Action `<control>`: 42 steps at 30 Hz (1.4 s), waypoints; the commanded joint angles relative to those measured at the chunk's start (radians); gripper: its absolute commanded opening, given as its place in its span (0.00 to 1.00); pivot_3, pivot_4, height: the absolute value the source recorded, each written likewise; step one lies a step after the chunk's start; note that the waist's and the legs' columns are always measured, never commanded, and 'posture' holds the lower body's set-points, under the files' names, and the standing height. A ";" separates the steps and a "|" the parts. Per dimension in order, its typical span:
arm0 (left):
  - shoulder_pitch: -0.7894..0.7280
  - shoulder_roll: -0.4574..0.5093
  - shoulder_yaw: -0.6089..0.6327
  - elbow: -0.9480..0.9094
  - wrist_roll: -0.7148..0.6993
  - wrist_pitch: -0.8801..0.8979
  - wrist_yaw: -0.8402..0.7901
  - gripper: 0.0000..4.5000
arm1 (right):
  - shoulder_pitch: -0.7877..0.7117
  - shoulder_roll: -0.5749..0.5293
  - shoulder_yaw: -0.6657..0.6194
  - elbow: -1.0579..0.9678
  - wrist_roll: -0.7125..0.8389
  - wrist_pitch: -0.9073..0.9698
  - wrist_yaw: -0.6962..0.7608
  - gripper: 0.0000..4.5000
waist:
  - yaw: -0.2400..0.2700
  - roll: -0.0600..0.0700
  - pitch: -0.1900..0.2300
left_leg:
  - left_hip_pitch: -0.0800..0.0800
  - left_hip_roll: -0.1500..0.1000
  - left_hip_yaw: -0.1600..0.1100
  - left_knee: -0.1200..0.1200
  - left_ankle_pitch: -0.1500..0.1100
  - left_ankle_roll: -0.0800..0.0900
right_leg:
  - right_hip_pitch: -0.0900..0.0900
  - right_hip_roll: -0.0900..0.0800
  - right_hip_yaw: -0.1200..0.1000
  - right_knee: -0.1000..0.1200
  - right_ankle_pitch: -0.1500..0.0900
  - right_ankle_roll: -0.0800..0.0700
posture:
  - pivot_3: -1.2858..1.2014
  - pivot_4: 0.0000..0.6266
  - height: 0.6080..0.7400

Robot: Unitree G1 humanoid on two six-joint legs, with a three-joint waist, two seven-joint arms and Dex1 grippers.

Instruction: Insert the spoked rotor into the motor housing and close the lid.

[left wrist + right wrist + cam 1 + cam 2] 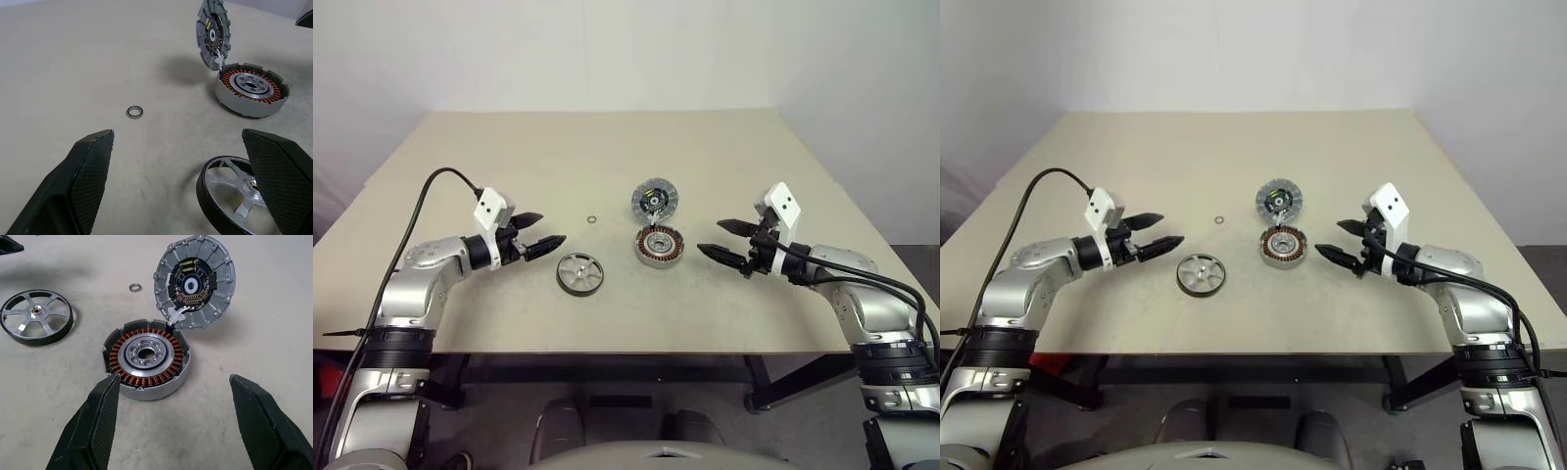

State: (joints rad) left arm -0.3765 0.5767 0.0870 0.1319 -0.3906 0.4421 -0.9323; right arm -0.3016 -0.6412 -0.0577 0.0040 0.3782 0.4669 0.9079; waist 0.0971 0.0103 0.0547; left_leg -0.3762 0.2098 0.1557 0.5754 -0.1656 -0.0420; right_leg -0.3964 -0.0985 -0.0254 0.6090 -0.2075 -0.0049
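On the tabletop (509,147) the motor housing (660,247) sits near the centre with the lid (654,199) propped up at its far edge, dark inner face showing. The spoked rotor (579,273) lies flat just left of the housing, a small ring (593,219) beyond it. The left pincer (540,233) hovers spread beside the rotor and the right pincer (724,240) hovers spread beside the housing, both empty.

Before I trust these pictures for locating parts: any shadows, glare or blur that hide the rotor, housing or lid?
Left eye view: even light, soft shadows, spoked rotor and motor housing clear. Left wrist view: the lid casts a soft shadow on the table; the left gripper looms dark in front, covering part of the rotor. Right wrist view: windings sharp, no glare.
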 commanded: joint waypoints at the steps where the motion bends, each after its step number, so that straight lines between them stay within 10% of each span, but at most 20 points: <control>1: -0.010 0.005 0.008 -0.021 -0.002 -0.017 0.003 0.99 | -0.029 0.001 -0.011 -0.014 0.003 -0.013 -0.005 0.90 | 0.000 0.000 0.000 | 0.000 0.000 0.000 0.000 0.000 0.000 | 0.000 0.000 0.000 0.000 0.000 0.000 | 0.52 0.00 1.00; 13: -0.027 -0.004 0.007 0.002 0.009 -0.035 0.023 0.99 | -0.033 0.003 -0.011 -0.022 0.003 -0.008 -0.017 0.90 | 0.000 0.000 0.000 | 0.000 0.000 0.000 0.000 0.000 0.000 | 0.000 0.000 0.000 0.000 0.000 0.000 | 0.52 0.00 1.00; 42: -0.421 -0.290 -0.088 0.853 0.329 -0.577 0.288 0.99 | -0.020 0.012 -0.027 -0.046 0.015 0.002 -0.040 0.90 | 0.011 0.000 0.000 | -0.002 -0.001 -0.002 0.002 0.000 0.001 | 0.001 -0.001 -0.001 0.000 0.000 0.000 | 0.52 0.00 1.00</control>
State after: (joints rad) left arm -0.7588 0.2877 -0.0086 0.9851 -0.0638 -0.1134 -0.6389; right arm -0.3144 -0.6224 -0.0578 0.0001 0.3777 0.4722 0.8698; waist 0.1080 0.0098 0.0548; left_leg -0.3785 0.2087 0.1541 0.5775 -0.1659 -0.0411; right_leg -0.3954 -0.0999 -0.0265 0.6085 -0.2071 -0.0051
